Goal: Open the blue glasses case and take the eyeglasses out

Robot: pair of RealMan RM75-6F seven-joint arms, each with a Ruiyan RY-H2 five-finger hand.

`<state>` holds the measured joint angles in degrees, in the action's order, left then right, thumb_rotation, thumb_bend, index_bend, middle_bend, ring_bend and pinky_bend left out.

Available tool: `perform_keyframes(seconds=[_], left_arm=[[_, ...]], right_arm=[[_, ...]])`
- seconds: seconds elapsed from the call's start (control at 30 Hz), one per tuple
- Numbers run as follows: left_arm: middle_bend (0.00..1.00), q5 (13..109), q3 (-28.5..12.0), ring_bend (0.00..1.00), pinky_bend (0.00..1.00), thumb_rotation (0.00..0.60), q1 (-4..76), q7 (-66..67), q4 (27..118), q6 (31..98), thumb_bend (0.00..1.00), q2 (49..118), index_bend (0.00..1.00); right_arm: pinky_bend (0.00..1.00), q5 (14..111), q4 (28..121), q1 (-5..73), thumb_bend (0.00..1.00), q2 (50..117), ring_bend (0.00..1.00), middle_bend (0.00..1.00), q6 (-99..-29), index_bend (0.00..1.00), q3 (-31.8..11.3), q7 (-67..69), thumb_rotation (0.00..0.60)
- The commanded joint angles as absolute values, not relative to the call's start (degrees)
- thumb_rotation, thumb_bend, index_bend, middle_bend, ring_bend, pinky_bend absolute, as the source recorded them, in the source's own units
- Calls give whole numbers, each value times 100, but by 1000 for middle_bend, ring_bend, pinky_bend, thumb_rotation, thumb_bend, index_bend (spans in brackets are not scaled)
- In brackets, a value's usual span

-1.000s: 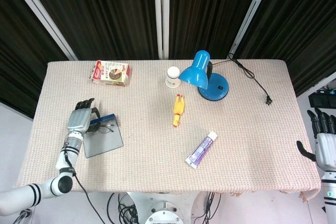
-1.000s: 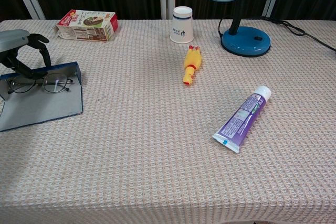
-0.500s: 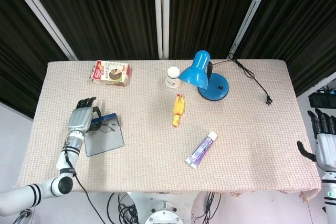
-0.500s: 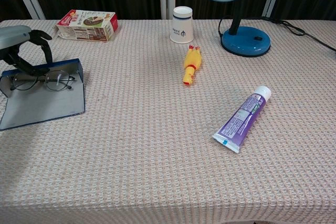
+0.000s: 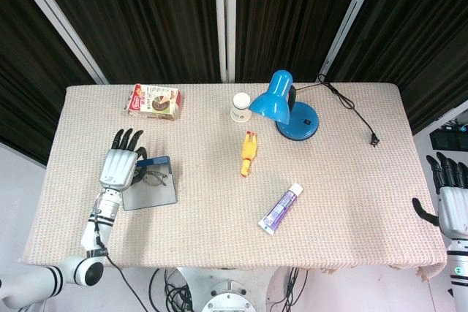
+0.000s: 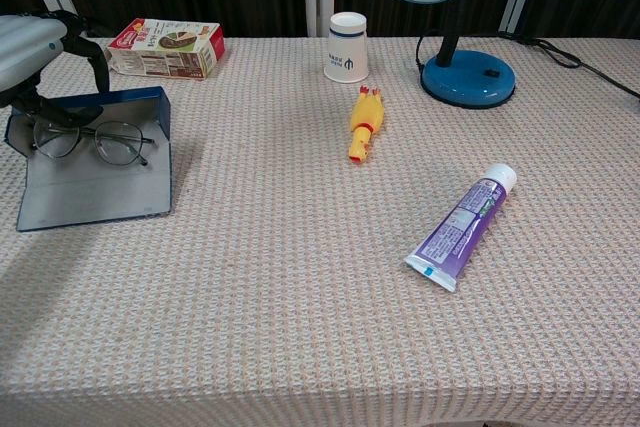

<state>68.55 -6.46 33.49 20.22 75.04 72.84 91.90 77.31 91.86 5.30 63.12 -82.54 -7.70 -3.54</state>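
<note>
With the blue glasses case (image 6: 95,162) lying open, we judge extraction is next: our left hand (image 5: 121,166), fingers gripping the case's edge, must tip out the eyeglasses (image 6: 92,138).

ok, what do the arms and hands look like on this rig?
Left hand: silver-grey back, black fingers, a ribbed silver wrist, and a thin black cable along the white forearm, which has black rings near the joint. Right hand matches: silver-grey body, black fingers, white forearm.
</note>
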Motion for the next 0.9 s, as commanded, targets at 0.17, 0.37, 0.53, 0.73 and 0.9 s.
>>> perform_keyframes(seconds=[0.17, 0.37, 0.53, 0.73, 0.9], left_arm=[[89, 7436, -471, 0, 0, 600, 3212, 2025, 6882, 7618, 391, 9528, 594], [92, 7716, -475, 0, 0, 600, 3189, 1992, 6435, 7735, 391, 9713, 594], [93, 7882, -516, 0, 0, 600, 3193, 1819, 6058, 7767, 392, 9862, 594], [95, 7633, -692, 0, 0, 600, 3211, 1545, 5990, 7342, 382, 9885, 461], [65, 7472, -793, 0, 0, 600, 3189, 1604, 6243, 7156, 254, 9777, 95]], right_arm=[[0, 7734, 9190, 540, 235, 6312, 0, 0, -8233, 0, -764, -368, 600], [0, 7732, 9195, 548, 236, 6317, 0, 0, -8212, 0, -757, -383, 600], [0, 7718, 9180, 547, 236, 6317, 0, 0, -8211, 0, -763, -375, 600], [0, 7712, 9166, 549, 236, 6324, 0, 0, -8193, 0, -755, -364, 600], [0, 7689, 9141, 552, 235, 6341, 0, 0, -8172, 0, -755, -361, 600]])
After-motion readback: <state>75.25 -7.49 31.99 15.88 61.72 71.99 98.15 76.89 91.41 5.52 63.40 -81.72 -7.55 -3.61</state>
